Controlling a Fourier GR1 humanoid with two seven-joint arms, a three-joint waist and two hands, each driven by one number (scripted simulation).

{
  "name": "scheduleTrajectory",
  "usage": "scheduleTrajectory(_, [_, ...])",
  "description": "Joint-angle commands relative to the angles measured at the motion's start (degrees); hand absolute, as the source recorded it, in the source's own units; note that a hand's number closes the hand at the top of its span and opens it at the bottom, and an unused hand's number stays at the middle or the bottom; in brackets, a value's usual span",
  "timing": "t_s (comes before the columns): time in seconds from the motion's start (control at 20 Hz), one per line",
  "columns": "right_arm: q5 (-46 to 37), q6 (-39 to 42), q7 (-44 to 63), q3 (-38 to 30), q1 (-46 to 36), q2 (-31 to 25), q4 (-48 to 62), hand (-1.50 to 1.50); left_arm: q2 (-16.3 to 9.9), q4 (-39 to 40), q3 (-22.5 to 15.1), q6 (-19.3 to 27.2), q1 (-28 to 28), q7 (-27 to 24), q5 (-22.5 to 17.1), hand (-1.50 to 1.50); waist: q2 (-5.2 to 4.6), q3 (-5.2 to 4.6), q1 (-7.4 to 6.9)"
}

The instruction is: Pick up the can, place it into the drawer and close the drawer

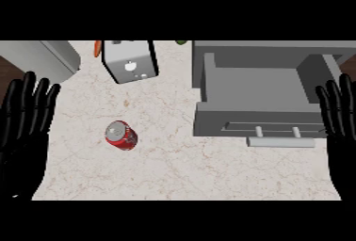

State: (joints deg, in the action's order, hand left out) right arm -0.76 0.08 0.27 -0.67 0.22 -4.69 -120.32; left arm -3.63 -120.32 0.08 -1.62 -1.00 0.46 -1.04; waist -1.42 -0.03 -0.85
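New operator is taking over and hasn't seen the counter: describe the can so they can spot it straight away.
Start from the open grey drawer at the right of the pale marble counter, then look left across the bare stone. The can stands alone there, nearer the left hand than the right hand. It is the only red thing with a silver top; the toaster behind it is boxy and grey.

The left robot hand (24, 117) and right robot hand (338, 117) rest open at the view's side edges, fingers up.
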Motion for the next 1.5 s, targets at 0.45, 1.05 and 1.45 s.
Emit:
scheduleTrajectory(0.45, [0.7, -3.8, 8.7, -4.3, 6.7, 1.0, 2.6, -1.5, -17.7, 10.6, 0.9, -28.3, 0.4, 7.5, -22.7, -1.5, 1.39, 0.0, 1.56])
scheduleTrajectory(1.05, [10.5, 3.5, 6.2, -13.8, 14.5, -1.5, -0.8, -1.5, -28.1, 14.9, 14.1, -39.1, -0.3, 14.4, -41.6, -1.5, 1.48, 0.05, 1.06])
scheduleTrajectory(1.45, [15.9, 8.9, 4.0, -18.8, 18.9, -2.1, -2.4, -1.5, -26.8, 14.0, 12.6, -31.0, -2.4, 22.5, -47.4, -1.5, 1.49, 0.07, 1.38])
